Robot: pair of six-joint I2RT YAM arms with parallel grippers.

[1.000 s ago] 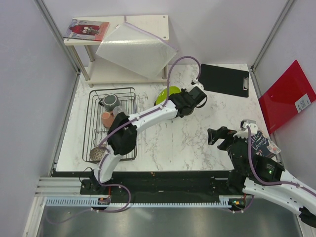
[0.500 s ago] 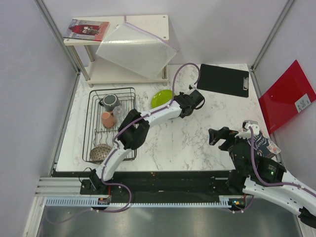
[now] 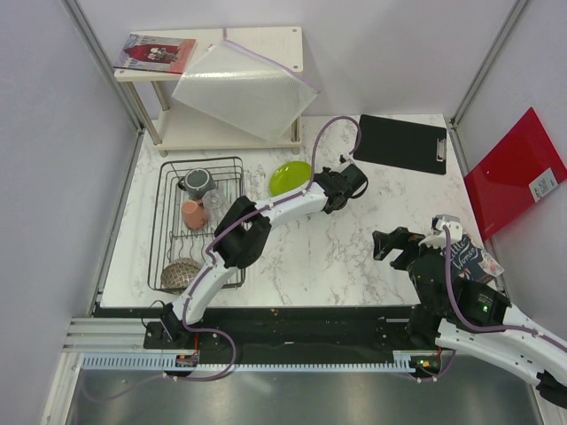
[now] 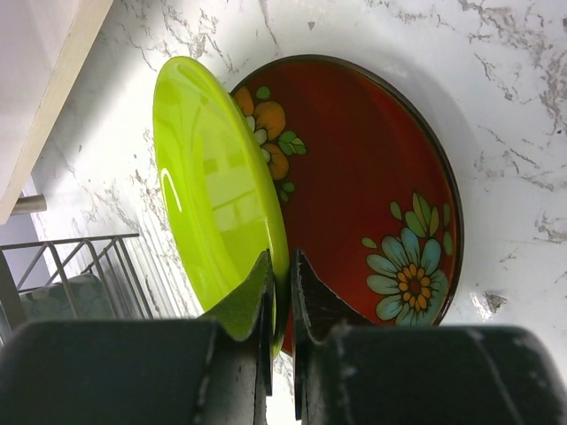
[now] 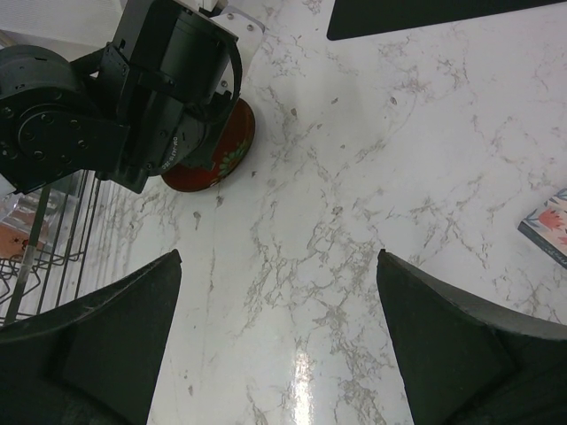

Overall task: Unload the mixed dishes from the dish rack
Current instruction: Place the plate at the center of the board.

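The left end effector [image 4: 282, 266] gripped the rim of the green plate [image 4: 213, 204], tilted above the red plate [image 4: 372, 195] on the table [image 4: 496, 106] right of the rack [image 3: 227, 181], so it probably needed lowering flat and releasing next, while the right end effector [image 5: 276, 266] stood open and empty.

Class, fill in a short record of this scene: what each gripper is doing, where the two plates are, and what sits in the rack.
Left gripper: shut on the rim of the lime-green plate
Lime-green plate: tilted on edge over the red patterned plate; contact unclear
Red patterned plate: flat on the marble table, outside the dish rack
Right gripper: open, holding nothing, above the table
In the dish rack: mug, pink cup, clear glass, brown speckled bowl
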